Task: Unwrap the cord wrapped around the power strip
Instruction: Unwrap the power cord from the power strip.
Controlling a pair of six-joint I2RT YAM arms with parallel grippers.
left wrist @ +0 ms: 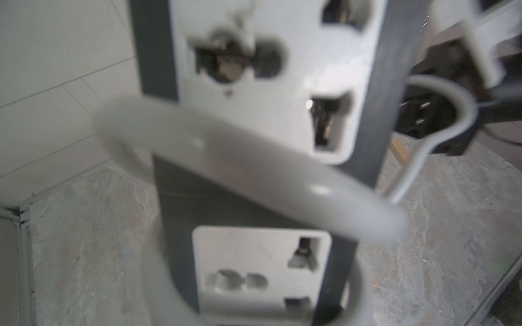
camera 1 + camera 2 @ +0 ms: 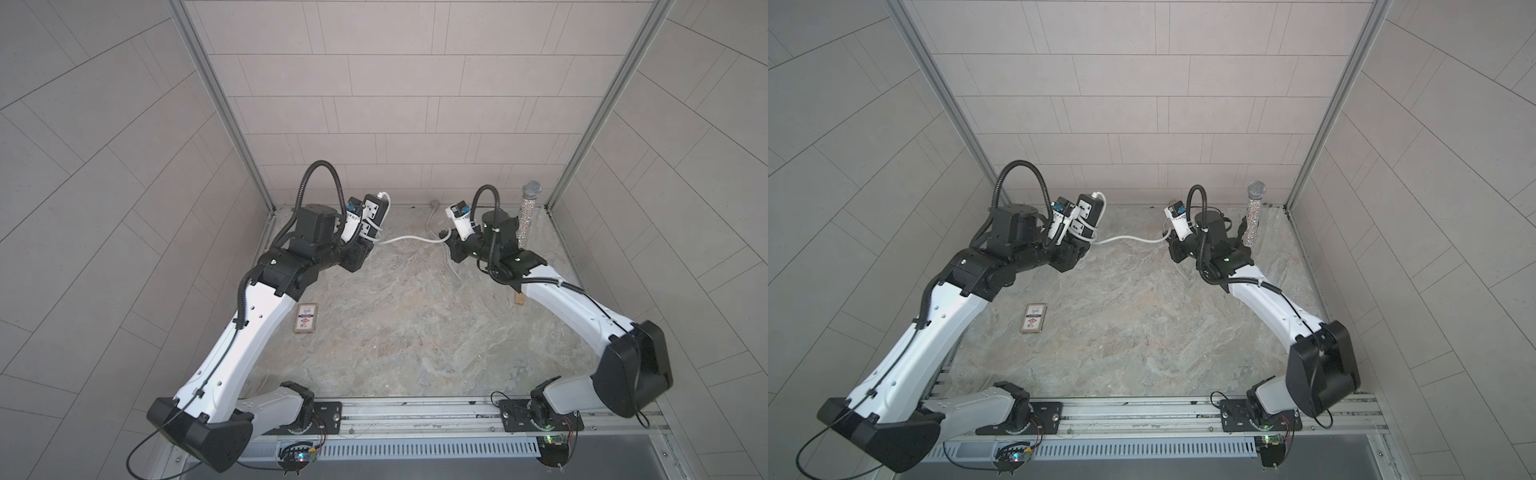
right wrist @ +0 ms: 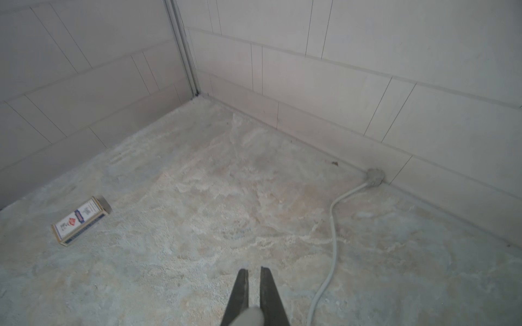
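Cord (image 2: 405,240) is being unwound, with loops lying round the power strip (image 2: 375,212), which is being gripped upright above the far side of the table (image 2: 415,324) by the clenched left gripper (image 2: 365,243), while its free run is being pinched by the right gripper (image 3: 254,272); a circling pull is probably being called for next.

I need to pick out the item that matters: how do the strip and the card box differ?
The strip is held up on end; the box lies flat on the table. The strip is black with white sockets; the box is pale and printed. The cord loops round the strip; nothing wraps the box. Both are small and rectangular.
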